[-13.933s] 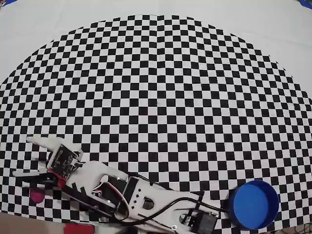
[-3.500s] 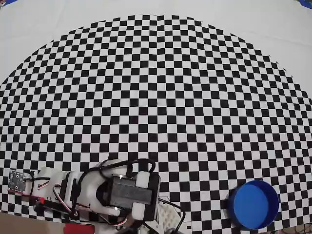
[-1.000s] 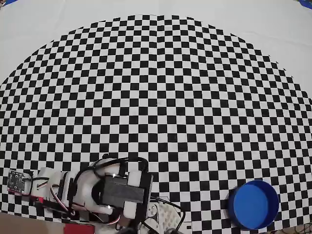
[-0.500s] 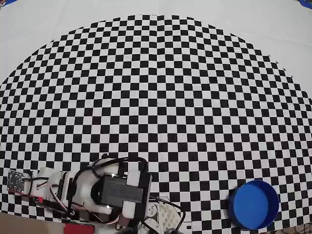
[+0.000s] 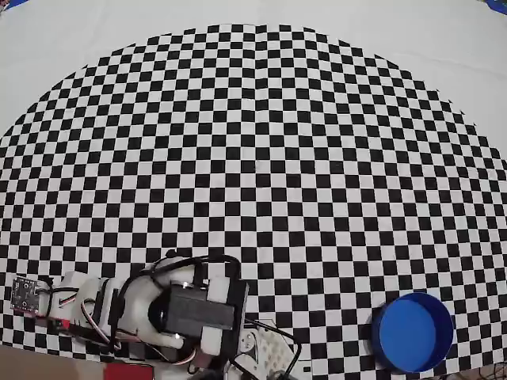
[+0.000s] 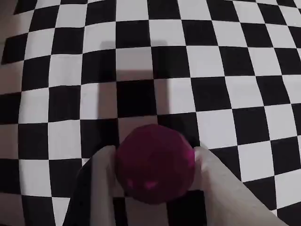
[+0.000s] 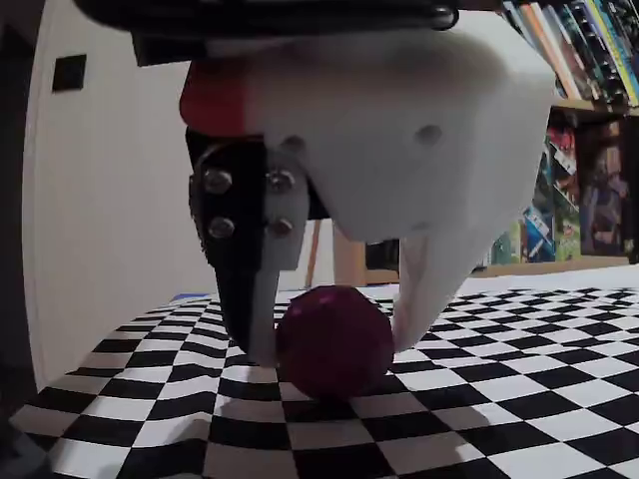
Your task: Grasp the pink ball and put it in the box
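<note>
Barely shifted over the last half second: arm folded at the lower left of the overhead view much as before, wrist end nudged slightly toward the left edge; thirteen seconds back, stretched out flat with the pink ball bare on the cloth beside it.

Checkered cloth across nearly the whole overhead view, white border beyond it. Arm bunched over the cloth's lower-left corner, dark motor block on top, small circuit board at its left tip. Box at the lower right, well apart from the arm, only blue floor visible inside.

No sight of the ball from overhead, hidden under the arm. Shown only by the other two cameras: in the wrist view, pink ball low in the middle, between two pale fingers, one at each side. In the fixed view, gripper seen from low on the table, dark finger left and white finger right, both down around the ball, which rests on the cloth. Fingers close against its sides; firm pinch or mere touch impossible to tell. Bookshelf behind at the right in that view only.
</note>
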